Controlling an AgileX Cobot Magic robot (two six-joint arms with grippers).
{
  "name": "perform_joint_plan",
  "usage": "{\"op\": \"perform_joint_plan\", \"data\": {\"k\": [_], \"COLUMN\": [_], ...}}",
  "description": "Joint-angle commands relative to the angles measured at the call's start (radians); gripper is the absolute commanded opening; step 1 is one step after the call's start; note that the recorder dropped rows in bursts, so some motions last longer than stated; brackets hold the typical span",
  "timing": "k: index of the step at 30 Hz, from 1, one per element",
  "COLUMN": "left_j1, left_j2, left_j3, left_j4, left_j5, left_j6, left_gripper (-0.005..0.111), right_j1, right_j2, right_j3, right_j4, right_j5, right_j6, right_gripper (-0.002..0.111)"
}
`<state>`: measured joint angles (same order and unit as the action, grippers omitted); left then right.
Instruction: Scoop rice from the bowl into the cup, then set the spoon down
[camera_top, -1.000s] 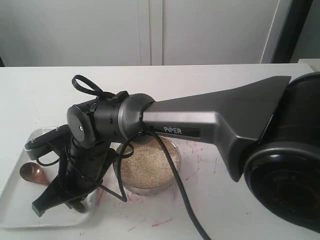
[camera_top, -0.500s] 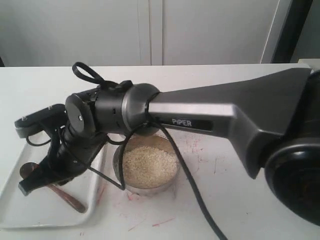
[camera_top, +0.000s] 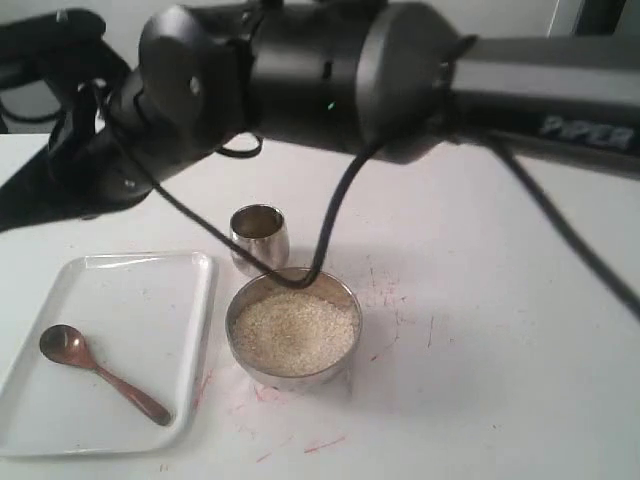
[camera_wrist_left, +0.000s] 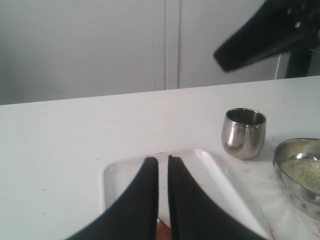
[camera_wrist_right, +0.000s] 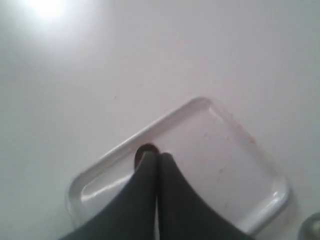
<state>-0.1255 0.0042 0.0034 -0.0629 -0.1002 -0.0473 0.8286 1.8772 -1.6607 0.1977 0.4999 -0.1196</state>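
Note:
The reddish-brown spoon (camera_top: 95, 372) lies flat in the white tray (camera_top: 150, 290), with nothing touching it. Off-white rice (camera_top: 293, 333) fills the steel bowl (camera_top: 240, 300) right of the tray. The small steel cup (camera_top: 259, 235) stands upright just behind the bowl. My right arm (camera_top: 190, 80) hangs high over the tray, its fingertips running off the left edge. In the right wrist view my right gripper (camera_wrist_right: 158, 156) is shut and empty, the spoon's head (camera_wrist_right: 145, 149) peeking past its tips. My left gripper (camera_wrist_left: 160, 160) shows only a thin slit between its fingers, holding nothing.
The left wrist view shows the tray (camera_wrist_left: 120, 172), the cup (camera_wrist_left: 243, 132) and the bowl (camera_wrist_left: 295, 185) on the white table. Red smudges (camera_top: 385, 300) mark the table around the bowl. A pale wall (camera_top: 200, 10) stands behind the table.
My right arm has lifted up and away from the tray, leaving the spoon lying there. The cup, hidden behind the arm before, now shows.

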Motion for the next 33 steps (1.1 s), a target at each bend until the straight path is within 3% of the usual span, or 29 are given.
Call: {"op": "perform_joint_plan", "data": {"k": [1,14,33], "left_j1": [-0.007,-0.007,-0.007], "left_j2": [-0.004,-0.004,-0.004], "left_j3": [-0.003,-0.003,-0.003], "left_j4": [-0.004,-0.004,-0.004], "left_j5": [-0.005,-0.005,-0.005], "left_j6": [-0.002,-0.002,-0.002], "left_gripper": [0.014,0.014,0.014], "right_j1": [-0.033,-0.04,-0.04], "right_j2": [-0.103,-0.388,-0.941], "right_j3": [-0.003,0.097,0.588], "right_j4": [-0.027,-0.148,-0.179], "right_j5": [0.012,0.106,0.076], "right_j6": [0.0,0.0,0.028], "right_gripper": [0.0,0.0,0.0]}}
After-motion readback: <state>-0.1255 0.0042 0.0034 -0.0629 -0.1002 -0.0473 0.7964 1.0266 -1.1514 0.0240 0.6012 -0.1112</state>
